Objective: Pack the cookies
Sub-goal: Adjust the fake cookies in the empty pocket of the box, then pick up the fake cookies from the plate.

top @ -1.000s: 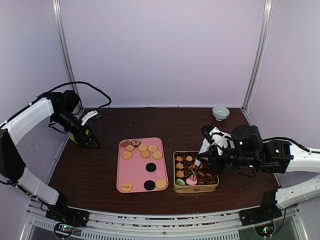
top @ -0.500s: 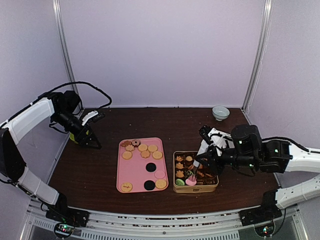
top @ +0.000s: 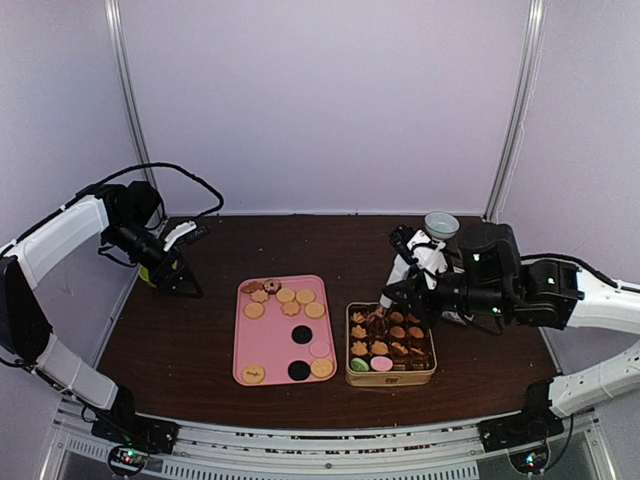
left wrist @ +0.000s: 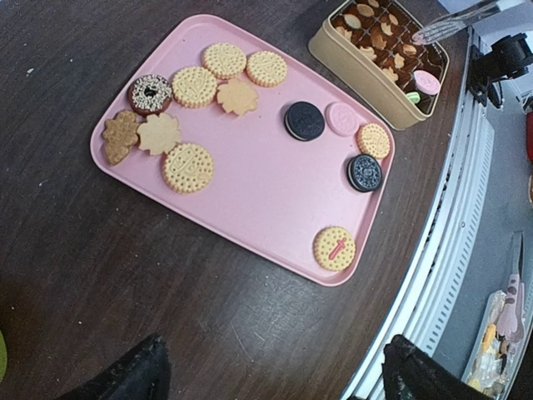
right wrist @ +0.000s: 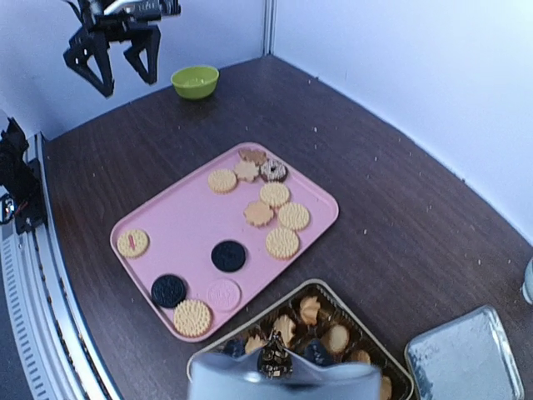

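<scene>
We log most cookies (left wrist: 190,167) on the pink tray (left wrist: 250,208); more sit in the gold tin (left wrist: 366,65) just right of the tray. The right hand (top: 408,282) is clamped on metal tongs (left wrist: 454,25) over the tin — a dark cookie shows at their tips. The left hand (left wrist: 279,371) hangs well left of the tray — fingers wide apart.

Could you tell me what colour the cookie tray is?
The rectangular tray is pink; the left wrist view shows it best.
</scene>
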Controlling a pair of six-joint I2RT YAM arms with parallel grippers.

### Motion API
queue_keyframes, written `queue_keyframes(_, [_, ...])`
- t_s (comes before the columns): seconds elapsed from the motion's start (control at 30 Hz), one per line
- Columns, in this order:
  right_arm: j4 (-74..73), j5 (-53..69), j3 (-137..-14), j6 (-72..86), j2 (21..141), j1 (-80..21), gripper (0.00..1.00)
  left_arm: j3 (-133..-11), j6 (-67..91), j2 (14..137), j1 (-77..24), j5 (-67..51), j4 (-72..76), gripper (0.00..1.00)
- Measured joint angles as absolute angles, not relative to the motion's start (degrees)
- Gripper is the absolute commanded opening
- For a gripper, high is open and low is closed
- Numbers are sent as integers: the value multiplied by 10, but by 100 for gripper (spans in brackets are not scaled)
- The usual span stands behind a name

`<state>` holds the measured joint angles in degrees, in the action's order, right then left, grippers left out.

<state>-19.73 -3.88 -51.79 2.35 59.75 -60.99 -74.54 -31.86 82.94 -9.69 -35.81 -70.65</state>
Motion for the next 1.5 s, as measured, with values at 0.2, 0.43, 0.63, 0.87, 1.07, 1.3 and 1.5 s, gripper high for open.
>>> queue_keyframes(0.2, [-108, -36, -615, -3, 704, -610, 28, -742, -316, 824, -97, -339, -702, 98])
queue_keyframes(0.43, [-10, -17, -734, -14, 913, -609, 33, -721, -312, 789, -86, -306, -693, 98])
queue_keyframes(0.63, [24, -13, -824, -13, 1050, -599, 38, -704, -309, 783, -73, -293, -683, 98])
queue_keyframes(0.87, [34, -16, -853, -12, 1102, -581, 40, -698, -309, 783, -71, -291, -677, 98])
queue_keyframes(1.07, [40, -15, -853, -9, 1107, -578, 40, -698, -309, 783, -71, -291, -675, 98])
queue_keyframes(1.3, [65, 6, -852, 16, 1117, -575, 39, -698, -309, 783, -71, -292, -676, 98])
queue_keyframes(1.5, [79, 12, -852, 24, 1143, -575, 38, -698, -310, 783, -71, -292, -676, 98])
